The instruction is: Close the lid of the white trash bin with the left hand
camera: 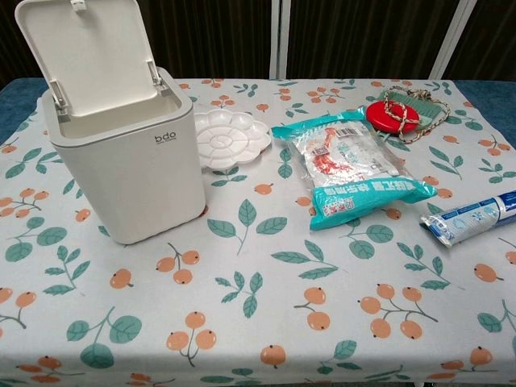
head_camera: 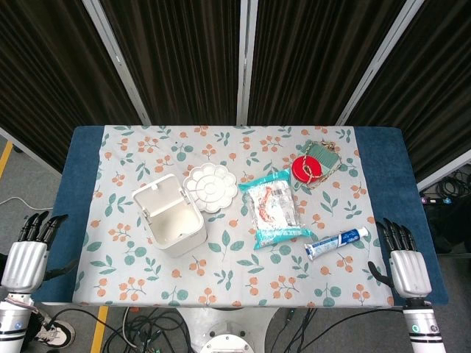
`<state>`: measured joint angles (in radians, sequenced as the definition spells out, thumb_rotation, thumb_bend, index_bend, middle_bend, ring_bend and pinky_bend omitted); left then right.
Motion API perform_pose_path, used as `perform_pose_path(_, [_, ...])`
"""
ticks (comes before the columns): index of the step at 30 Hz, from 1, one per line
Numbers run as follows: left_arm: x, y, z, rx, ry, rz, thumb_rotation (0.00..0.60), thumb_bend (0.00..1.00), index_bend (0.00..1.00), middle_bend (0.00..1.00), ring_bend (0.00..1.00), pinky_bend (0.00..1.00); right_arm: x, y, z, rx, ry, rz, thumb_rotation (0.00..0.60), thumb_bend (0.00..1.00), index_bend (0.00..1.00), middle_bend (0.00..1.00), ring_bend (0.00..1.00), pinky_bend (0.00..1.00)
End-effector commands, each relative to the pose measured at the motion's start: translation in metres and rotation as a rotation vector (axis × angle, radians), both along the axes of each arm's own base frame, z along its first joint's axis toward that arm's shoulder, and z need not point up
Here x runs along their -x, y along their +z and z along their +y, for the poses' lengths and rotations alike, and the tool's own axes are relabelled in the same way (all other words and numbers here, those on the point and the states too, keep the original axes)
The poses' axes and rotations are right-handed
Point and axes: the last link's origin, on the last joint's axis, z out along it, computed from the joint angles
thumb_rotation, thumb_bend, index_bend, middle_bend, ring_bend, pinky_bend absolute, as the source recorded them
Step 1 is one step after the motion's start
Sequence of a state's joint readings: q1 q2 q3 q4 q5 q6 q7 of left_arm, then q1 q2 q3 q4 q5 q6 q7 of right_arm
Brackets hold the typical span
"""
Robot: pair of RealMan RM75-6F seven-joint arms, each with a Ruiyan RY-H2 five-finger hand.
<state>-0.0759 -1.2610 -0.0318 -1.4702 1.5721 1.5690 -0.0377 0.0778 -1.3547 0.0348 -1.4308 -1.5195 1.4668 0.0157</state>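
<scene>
The white trash bin (head_camera: 176, 227) (camera: 129, 161) stands on the left part of the table, about midway between front and back. Its lid (head_camera: 157, 195) (camera: 87, 52) is swung up and back, so the inside of the bin shows. My left hand (head_camera: 29, 251) hangs off the table's front left corner, fingers straight and apart, holding nothing, well left of the bin. My right hand (head_camera: 403, 259) hovers by the front right corner, fingers spread and empty. Neither hand shows in the chest view.
A white flower-shaped palette (head_camera: 210, 187) (camera: 231, 137) lies just right of the bin. A teal snack packet (head_camera: 274, 209) (camera: 347, 173) sits mid-table, a toothpaste tube (head_camera: 336, 241) (camera: 472, 218) to its right, and a red disc with cord (head_camera: 307, 169) (camera: 393, 114) at the back right.
</scene>
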Motion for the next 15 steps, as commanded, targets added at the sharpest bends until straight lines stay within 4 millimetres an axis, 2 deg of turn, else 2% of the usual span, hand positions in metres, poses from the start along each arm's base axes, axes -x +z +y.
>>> perform_pose_path(1, [-0.0001, 0.0011, 0.0005, -0.003, -0.001, -0.004, 0.589, 0.0, 0.14, 0.17, 0.06, 0.08, -0.0008, -0.0005, -0.0001, 0.0, 0.002, -0.001, 0.6, 0.21, 0.0, 0.0, 0.0, 0.0])
perform_pose_path(15, [-0.0062, 0.0104, 0.0095, 0.0, -0.03, -0.107, 0.599, 0.0, 0.14, 0.17, 0.06, 0.08, 0.0003, 0.0018, 0.0011, 0.004, 0.004, 0.009, 0.6, 0.21, 0.0, 0.0, 0.0, 0.0])
